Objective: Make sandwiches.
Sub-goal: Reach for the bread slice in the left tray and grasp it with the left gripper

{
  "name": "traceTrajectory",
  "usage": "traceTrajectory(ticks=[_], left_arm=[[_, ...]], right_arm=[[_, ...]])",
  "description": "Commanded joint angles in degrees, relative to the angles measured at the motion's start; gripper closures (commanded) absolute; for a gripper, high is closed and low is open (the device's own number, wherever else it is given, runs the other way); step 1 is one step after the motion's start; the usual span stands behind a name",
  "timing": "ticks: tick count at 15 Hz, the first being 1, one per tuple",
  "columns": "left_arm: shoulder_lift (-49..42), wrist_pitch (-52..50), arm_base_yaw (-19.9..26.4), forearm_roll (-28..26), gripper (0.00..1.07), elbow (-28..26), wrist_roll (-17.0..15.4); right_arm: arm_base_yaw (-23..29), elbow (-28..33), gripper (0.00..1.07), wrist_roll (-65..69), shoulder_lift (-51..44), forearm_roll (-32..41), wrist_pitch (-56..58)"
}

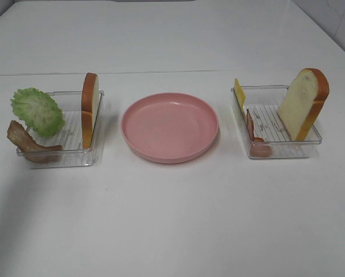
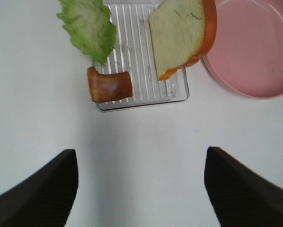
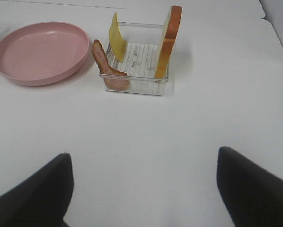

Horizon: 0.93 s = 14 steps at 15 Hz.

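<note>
No sandwich is made yet: the plate (image 1: 170, 127) at the middle of the worktop is bare, and the parts are kept in two clear trays beside it. In the left tray (image 1: 60, 158), toward the left edge of the worktop, the lettuce (image 1: 37, 111), the left bacon (image 1: 28, 144) and the left bread (image 1: 90, 109) are found. In the right tray (image 1: 279, 153), toward the right edge, the cheese (image 1: 239, 92), the right bacon (image 1: 254, 135) and the right bread (image 1: 302, 104) are placed. The left claw (image 2: 140, 158) and the right claw (image 3: 144, 156) are both spread wide and nothing is held in them; each hangs over bare worktop on the near side of its tray. Several faults can be expected. Both breads stand on edge against a tray wall, so a slice may be tipped over by a touch from one finger only, or the light tray may be dragged along with it. The lettuce and both bacons hang over the rims and may be knocked out onto the worktop. The cheese is thin and leans on the wall, so it is probably hard to pinch and may slip out. If the plate is approached by both claws together, a collision is possible. A bread should probably be laid first, otherwise the stack would be built in the wrong order.
</note>
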Motion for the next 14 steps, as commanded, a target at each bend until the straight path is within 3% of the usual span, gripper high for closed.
traceTrajectory(ticks=[1,3,5,8,10,14], left_arm=[[8.37,5.21,-4.13,0.17,0.36,-8.48,-1.95],[14.21,6.59,-8.71,3.61,0.36,-14.55,-6.42],[20.51,10.2,-12.89,9.57,0.36,-21.43,-14.09],[28.07,14.04,-17.02,16.5,0.36,-28.53,-21.54],[35.58,15.81,-19.08,17.25,0.36,-35.01,-22.63],[42.46,13.75,-19.42,17.42,0.36,-40.16,-23.55]], right_arm=[[-0.4,0.29,0.29,-0.11,-0.74,-0.23,-0.46],[-0.4,0.29,0.29,-0.11,-0.74,-0.23,-0.46],[-0.4,0.29,0.29,-0.11,-0.74,-0.23,-0.46],[-0.4,0.29,0.29,-0.11,-0.74,-0.23,-0.46],[-0.4,0.29,0.29,-0.11,-0.74,-0.23,-0.46],[-0.4,0.29,0.29,-0.11,-0.74,-0.23,-0.46]])
